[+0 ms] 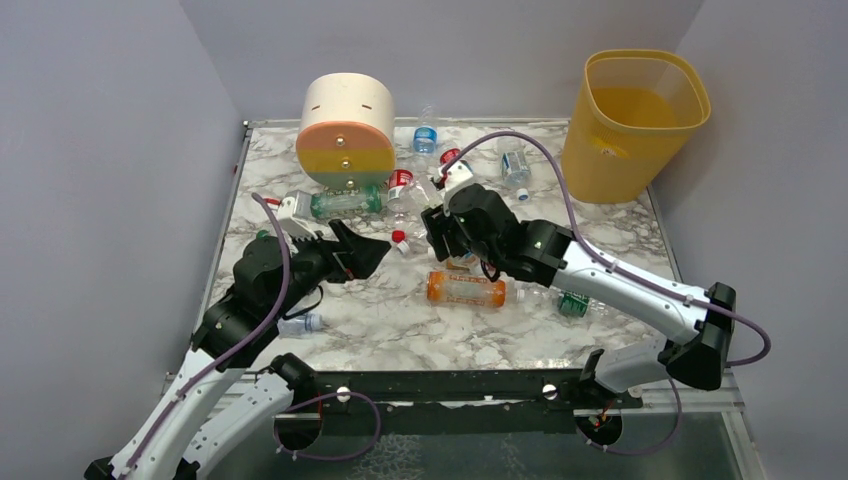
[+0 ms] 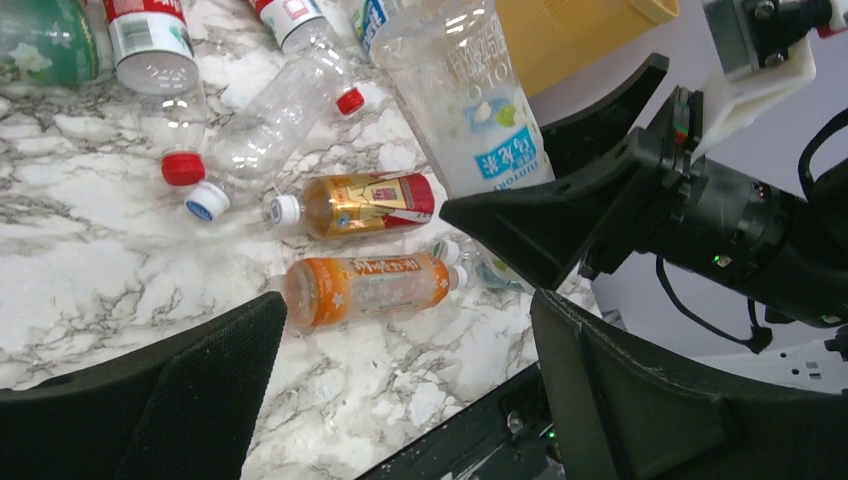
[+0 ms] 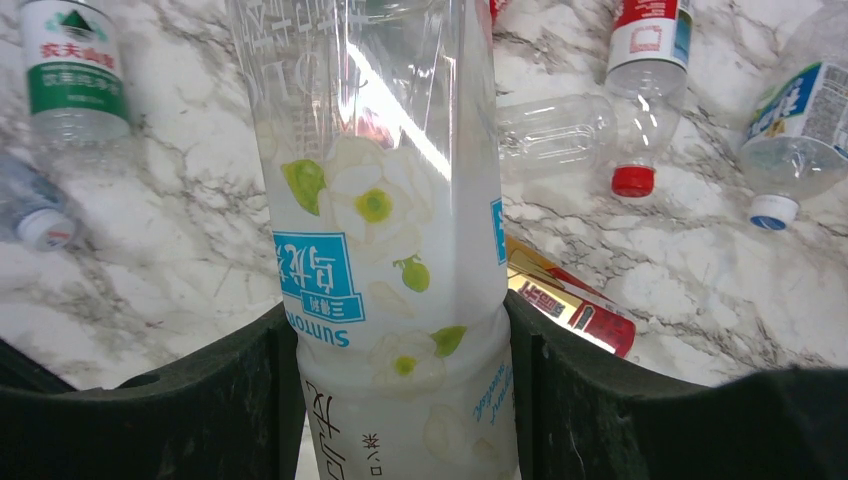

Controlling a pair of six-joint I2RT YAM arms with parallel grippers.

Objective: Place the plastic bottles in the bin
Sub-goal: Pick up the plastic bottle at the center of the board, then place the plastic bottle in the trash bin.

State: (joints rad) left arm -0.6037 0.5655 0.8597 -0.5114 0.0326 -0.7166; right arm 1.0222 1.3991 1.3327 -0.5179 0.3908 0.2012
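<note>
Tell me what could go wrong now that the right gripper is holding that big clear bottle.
1. The right gripper clamps the smooth clear bottle with most of it sticking out past the fingers, so it may swing or slip in transit.
2. The bin is tall and stands at the far corner; a low carry could strike its rim or tip it.
3. The open left gripper sits close by, so the arms might collide.

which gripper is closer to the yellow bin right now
Right. The right gripper, holding a clear bottle, is over the middle of the table, left of the bin at the far right corner. The open left gripper is even farther left.
</note>
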